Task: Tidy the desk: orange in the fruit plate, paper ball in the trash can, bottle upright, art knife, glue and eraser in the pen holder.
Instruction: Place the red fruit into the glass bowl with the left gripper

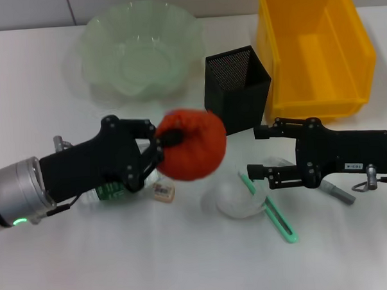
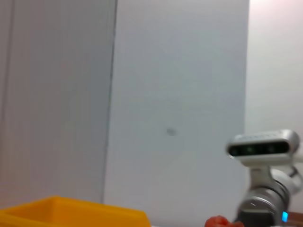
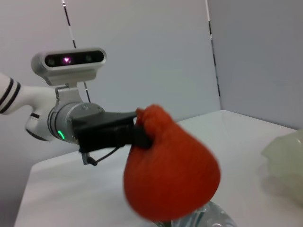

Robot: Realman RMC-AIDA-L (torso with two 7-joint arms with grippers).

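Observation:
My left gripper (image 1: 165, 140) is shut on the top of the soft orange (image 1: 193, 146) and holds it above the table; the right wrist view shows the orange (image 3: 173, 177) hanging from that left gripper (image 3: 140, 133). The pale green fruit plate (image 1: 141, 51) sits at the back left. Beneath the left arm lies a clear bottle (image 1: 109, 190) with a green label. A small eraser (image 1: 163, 192), a whitish paper ball (image 1: 233, 196), a green art knife (image 1: 275, 214) and a grey glue stick (image 1: 337, 192) lie at the front. My right gripper (image 1: 253, 152) hangs open, holding nothing, above the knife.
The black mesh pen holder (image 1: 238, 85) stands at centre back, with the yellow trash can (image 1: 314, 46) to its right. In the left wrist view I see the yellow trash can's rim (image 2: 71, 210) and the right arm's wrist camera (image 2: 265, 147).

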